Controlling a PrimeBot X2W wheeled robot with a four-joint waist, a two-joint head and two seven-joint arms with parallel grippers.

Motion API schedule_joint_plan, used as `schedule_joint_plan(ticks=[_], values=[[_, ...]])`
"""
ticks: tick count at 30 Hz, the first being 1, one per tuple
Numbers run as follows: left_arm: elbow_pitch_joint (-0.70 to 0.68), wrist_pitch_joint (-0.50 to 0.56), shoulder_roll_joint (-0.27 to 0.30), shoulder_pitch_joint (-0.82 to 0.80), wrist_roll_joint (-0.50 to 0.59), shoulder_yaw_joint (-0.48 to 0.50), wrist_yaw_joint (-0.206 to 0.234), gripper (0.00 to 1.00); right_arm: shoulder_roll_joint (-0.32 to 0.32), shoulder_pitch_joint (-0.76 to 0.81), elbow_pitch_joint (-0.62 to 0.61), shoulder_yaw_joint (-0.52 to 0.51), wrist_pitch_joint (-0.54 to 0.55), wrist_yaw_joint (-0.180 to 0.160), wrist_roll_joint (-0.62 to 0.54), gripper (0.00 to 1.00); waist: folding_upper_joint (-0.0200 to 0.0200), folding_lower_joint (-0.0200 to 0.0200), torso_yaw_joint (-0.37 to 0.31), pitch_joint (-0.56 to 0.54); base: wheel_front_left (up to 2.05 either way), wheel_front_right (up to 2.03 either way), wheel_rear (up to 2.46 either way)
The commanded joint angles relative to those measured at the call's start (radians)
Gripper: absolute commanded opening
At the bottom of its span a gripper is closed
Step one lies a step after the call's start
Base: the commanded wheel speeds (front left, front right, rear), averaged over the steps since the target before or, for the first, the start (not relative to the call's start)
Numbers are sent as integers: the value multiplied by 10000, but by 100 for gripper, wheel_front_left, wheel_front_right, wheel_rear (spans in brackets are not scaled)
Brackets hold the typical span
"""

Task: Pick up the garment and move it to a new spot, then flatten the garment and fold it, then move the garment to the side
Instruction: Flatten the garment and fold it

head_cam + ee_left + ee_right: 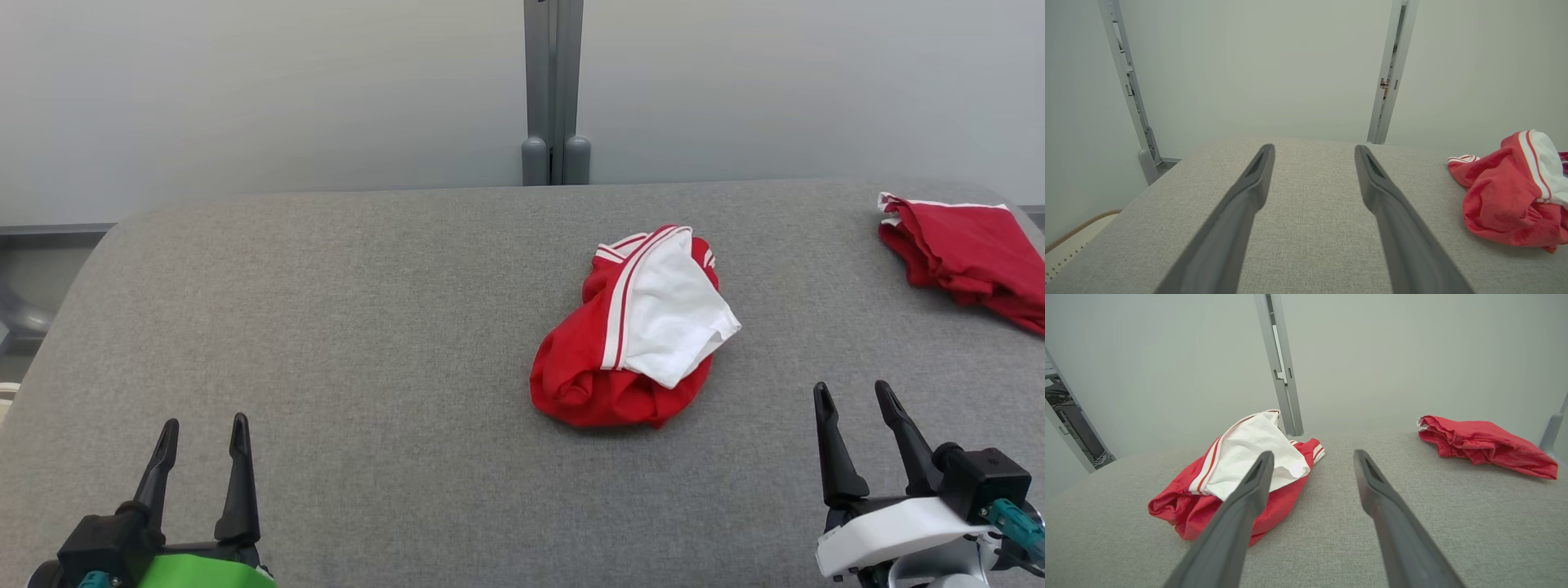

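Note:
A crumpled red garment (633, 331) with a white panel and white stripes lies in a heap right of centre on the grey padded table (326, 327). It also appears at the right edge of the left wrist view, garment (1506, 196), and left of centre in the right wrist view, garment (1237, 473). My left gripper (204, 433) rests open at the lower left, far from the heap, fingers (1257, 179) spread over bare fabric. My right gripper (853, 396) stands open at the lower right, a little to the heap's near right side, holding nothing.
A second red garment (971, 249) lies bunched at the table's far right edge, also seen as the red pile (1486, 443). A grey post (555, 90) rises behind the table against a pale wall. The table's left corner is rounded.

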Motion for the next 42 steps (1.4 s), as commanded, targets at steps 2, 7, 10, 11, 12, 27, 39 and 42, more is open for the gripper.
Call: schedule_joint_plan(ticks=[2,7,10,11,12,27,39,42], values=[[41,-27,10,24,79,88,-53,100,-19,107,23,-6,5,-15,-11,100,-1,0,1,-10,0,0,0],[82,-27,-9,7,84,110,-82,100,-11,105,54,5,-7,-15,-23,100,-1,0,0,-27,0,0,0],[100,-27,-21,-4,101,120,-99,100,-16,90,71,-13,-15,-16,-29,100,-1,0,6,-41,0,0,0],[100,-27,-27,-5,106,122,-102,100,-16,84,72,-18,-19,-16,-27,100,-1,0,9,-43,0,0,0],[103,-27,-34,-9,120,122,-92,100,-16,79,79,-24,-24,-16,-29,100,-1,0,14,-47,0,0,0],[120,-27,-96,-36,217,104,-119,100,-71,-300,307,133,-41,-16,36,100,-1,0,117,-94,0,0,0],[275,-27,-326,-358,292,-167,-253,100,-865,-2990,1244,1087,157,-16,-29,100,-1,0,646,361,0,0,0],[308,-26,-397,-526,358,-237,-282,100,-1140,-3923,1722,1256,285,-16,-34,100,-1,0,879,626,0,0,0]])
